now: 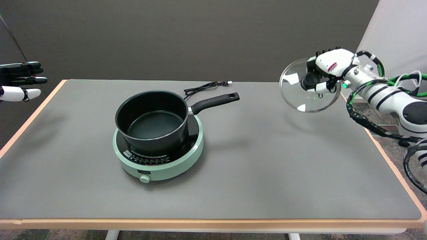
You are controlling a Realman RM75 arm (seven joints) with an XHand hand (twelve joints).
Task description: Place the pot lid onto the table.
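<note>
The right hand (328, 68) hangs above the far right part of the bench (267, 166), its fingers (320, 88) curled round the black knob of the glass pot lid (293, 90) — the lid is tilted on edge in the air, clear of the bench top. Well to the left, the uncovered black pot (151, 121) sits on a pale green hotplate (160, 160), handle pointing right — a black cord (205, 87) lies just beyond it.

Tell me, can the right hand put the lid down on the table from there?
Probably yes. The right hand holds the lid by its knob, tilted, in the air over the table. The grey top below it looks bare; the pot sits well off to the side.
</note>
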